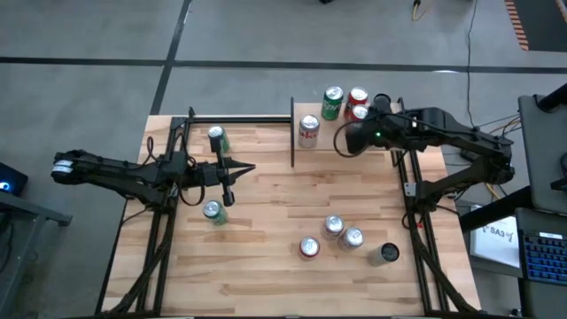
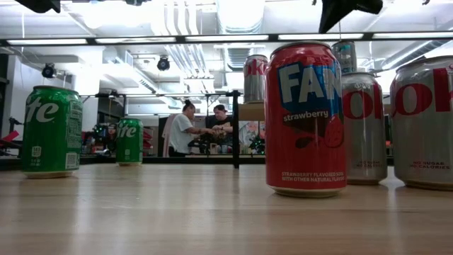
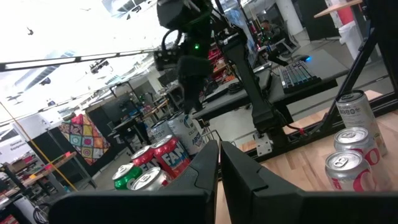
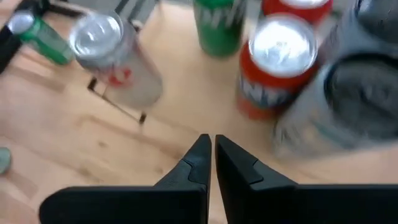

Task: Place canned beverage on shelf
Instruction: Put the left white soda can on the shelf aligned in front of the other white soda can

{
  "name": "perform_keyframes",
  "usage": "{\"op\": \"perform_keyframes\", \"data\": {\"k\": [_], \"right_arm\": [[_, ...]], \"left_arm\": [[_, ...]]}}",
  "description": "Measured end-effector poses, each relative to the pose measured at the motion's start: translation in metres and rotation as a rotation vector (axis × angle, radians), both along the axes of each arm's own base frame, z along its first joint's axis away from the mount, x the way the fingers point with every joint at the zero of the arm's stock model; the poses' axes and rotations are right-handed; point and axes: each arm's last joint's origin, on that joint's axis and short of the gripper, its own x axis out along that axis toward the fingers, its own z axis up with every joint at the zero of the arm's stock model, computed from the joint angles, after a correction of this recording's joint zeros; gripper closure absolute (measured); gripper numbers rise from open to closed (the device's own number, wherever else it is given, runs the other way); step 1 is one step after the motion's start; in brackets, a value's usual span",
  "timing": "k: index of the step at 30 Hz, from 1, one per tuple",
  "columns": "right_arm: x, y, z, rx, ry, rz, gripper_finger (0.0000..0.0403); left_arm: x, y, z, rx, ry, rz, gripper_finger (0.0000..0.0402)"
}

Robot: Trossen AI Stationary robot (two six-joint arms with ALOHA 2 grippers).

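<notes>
Right gripper (image 1: 340, 142) (fingers together, empty) hovers beside the shelf (image 1: 350, 137).

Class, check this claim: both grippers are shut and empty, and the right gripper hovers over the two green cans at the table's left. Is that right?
Wrong in one respect. The right gripper hovers by the cans on the shelf at the far right, as the high view shows. Both it and the left gripper are shut and empty.

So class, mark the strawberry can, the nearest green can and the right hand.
Strawberry can (image 2: 306, 117), low view, on its label.
Green can (image 2: 50, 131), low view, mid-body.
Right hand (image 4: 209, 158), right wrist view, between the shut fingertips.
</notes>
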Motion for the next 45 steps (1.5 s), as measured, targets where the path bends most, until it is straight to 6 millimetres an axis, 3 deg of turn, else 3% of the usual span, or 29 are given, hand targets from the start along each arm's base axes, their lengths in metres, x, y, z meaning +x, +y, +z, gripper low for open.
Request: {"op": "perform_keyframes", "data": {"k": [7,15,45], "right_arm": [[-0.019,0.004,-0.009,0.098,0.145,-0.118,0.039],[-0.025,0.002,-0.003,-0.001,0.14,-0.155,0.039],[-0.027,-0.001,-0.007,-0.116,0.209,-0.149,0.039]], "left_arm": [[0.0,0.0,0.0,-0.003,0.0,0.0,0.04],[0.0,0.0,0.0,-0.003,0.0,0.0,0.04],[0.0,0.0,0.0,-0.003,0.0,0.0,0.04]]}}
